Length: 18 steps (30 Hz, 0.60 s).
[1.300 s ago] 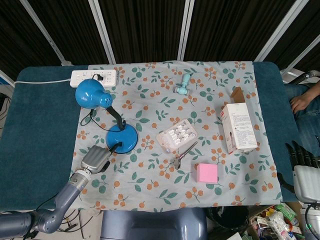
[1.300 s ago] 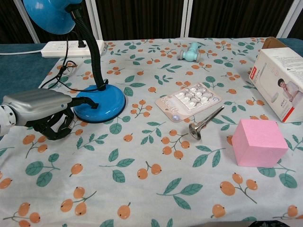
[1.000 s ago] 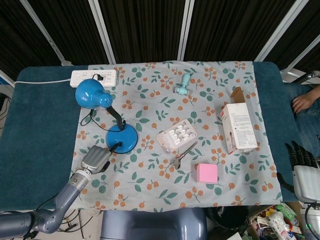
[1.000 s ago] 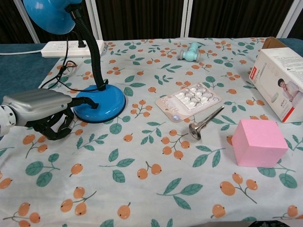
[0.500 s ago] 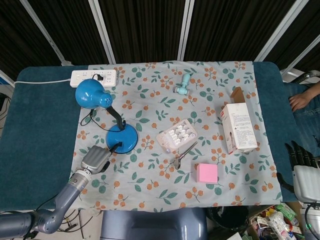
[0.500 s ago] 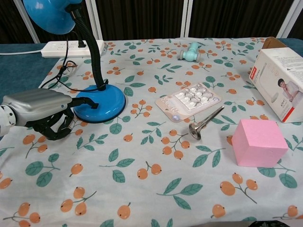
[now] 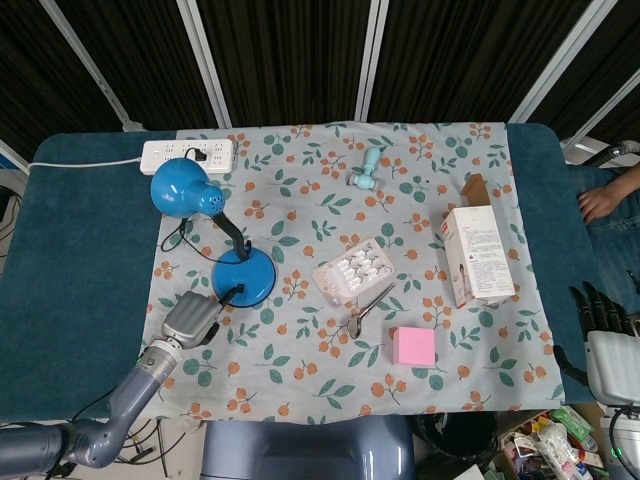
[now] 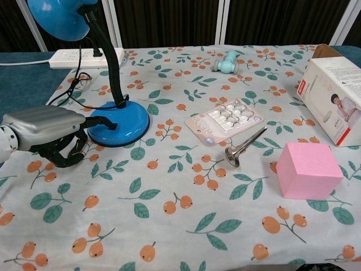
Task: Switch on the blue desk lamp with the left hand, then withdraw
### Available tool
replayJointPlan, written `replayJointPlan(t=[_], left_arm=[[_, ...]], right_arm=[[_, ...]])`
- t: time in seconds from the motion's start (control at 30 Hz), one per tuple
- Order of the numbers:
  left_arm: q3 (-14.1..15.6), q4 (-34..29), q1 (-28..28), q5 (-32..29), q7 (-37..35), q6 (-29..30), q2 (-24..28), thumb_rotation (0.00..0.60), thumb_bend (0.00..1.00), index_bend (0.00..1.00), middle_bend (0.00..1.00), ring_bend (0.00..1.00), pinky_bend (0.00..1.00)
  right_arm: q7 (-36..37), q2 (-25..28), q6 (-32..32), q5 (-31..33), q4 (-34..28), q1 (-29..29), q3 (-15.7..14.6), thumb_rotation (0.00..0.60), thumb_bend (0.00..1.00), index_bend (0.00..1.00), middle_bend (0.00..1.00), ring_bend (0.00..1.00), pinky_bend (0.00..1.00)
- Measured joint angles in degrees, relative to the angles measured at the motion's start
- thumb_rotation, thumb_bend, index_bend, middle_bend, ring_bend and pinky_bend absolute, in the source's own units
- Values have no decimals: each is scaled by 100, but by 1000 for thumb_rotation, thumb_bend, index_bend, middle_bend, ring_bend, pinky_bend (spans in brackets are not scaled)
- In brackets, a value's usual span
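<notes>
The blue desk lamp stands at the left of the floral cloth, its round base [image 7: 243, 275] [image 8: 118, 123] under a black gooseneck and its blue head [image 7: 182, 188] [image 8: 59, 17] turned to the left. No glow from it shows on the cloth. My left hand [image 7: 190, 318] [image 8: 48, 132] lies on the cloth just left of the base, holding nothing. One dark finger [image 8: 104, 120] reaches out onto the near-left rim of the base while the others curl underneath. My right hand [image 7: 600, 310] stays off the table at the lower right with its fingers apart and empty.
A white power strip [image 7: 187, 153] [image 8: 84, 57] with the lamp's cord sits behind the lamp. A blister pack [image 7: 352, 270] [image 8: 225, 119], a metal valve [image 8: 245, 145], a pink cube [image 7: 413, 346] [image 8: 307, 169], a white carton [image 7: 478, 255] and a teal toy [image 7: 365, 172] lie to the right.
</notes>
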Motion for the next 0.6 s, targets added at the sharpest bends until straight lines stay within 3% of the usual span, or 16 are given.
replayJointPlan(t=[0.4, 0.6], left_arm=[[67, -12, 14, 16, 91, 24, -22, 600, 483, 159, 636, 677, 676], [23, -68, 18, 51, 98, 107, -11, 600, 463, 100, 630, 676, 676]], right_arm=[[10, -1, 1, -3, 5, 3, 4, 600, 224, 0, 0, 54, 98], [7, -1, 2, 1, 5, 2, 4, 600, 224, 0, 0, 54, 98]])
